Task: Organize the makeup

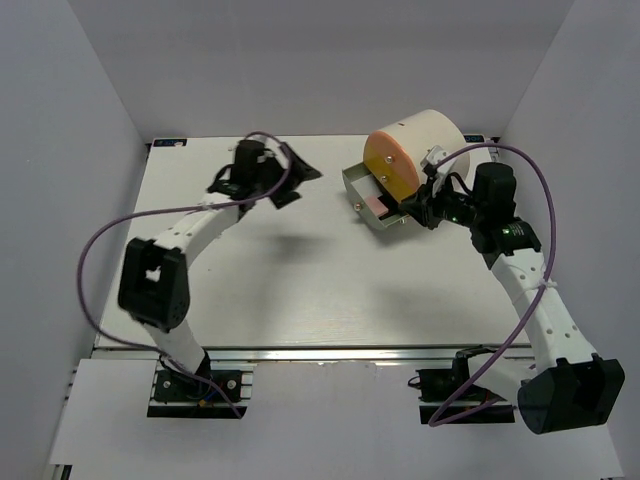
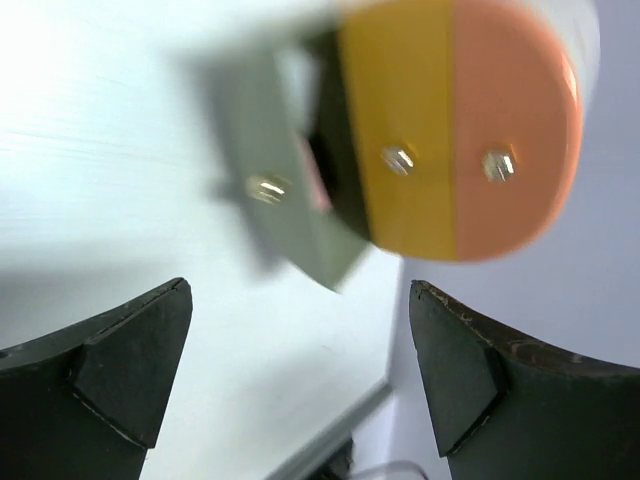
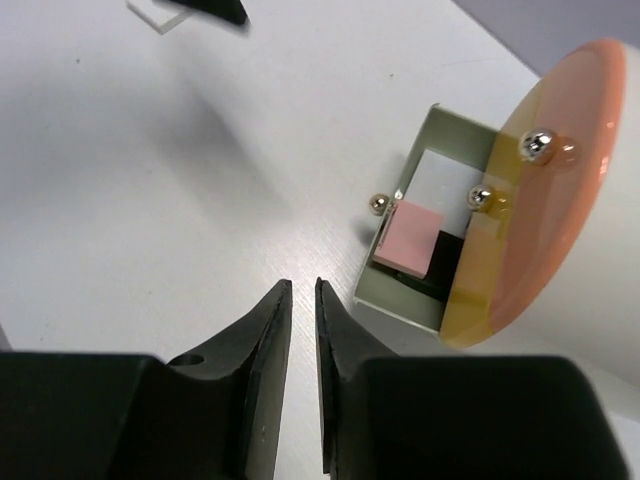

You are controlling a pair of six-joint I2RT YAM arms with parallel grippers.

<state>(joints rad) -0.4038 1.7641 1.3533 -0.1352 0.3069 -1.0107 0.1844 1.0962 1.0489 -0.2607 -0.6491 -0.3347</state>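
Observation:
A flat pink square [image 3: 410, 240] of the makeup lies in the pulled-out grey drawer [image 3: 398, 300] of the cream cylinder [image 1: 432, 132], on top of something black [image 3: 447, 258] that I cannot identify. From above, the pink square [image 1: 377, 203] shows in the drawer [image 1: 355, 180]. My right gripper [image 3: 303, 285] hovers just in front of the drawer, its jaws only a narrow slit apart and empty. It shows from above as the right gripper [image 1: 408, 212]. My left gripper [image 1: 297, 185] hangs wide open and empty over the far middle of the table. In its own view the left gripper [image 2: 300, 290] faces the blurred drawer [image 2: 275, 190].
The cylinder lies on its side at the far right, with a yellow front [image 3: 482, 270] and an orange front [image 3: 570, 150] closed beside the open drawer. Grey walls enclose the white table [image 1: 300, 290] on three sides. The table's far edge [image 2: 330, 430] lies beyond the left gripper.

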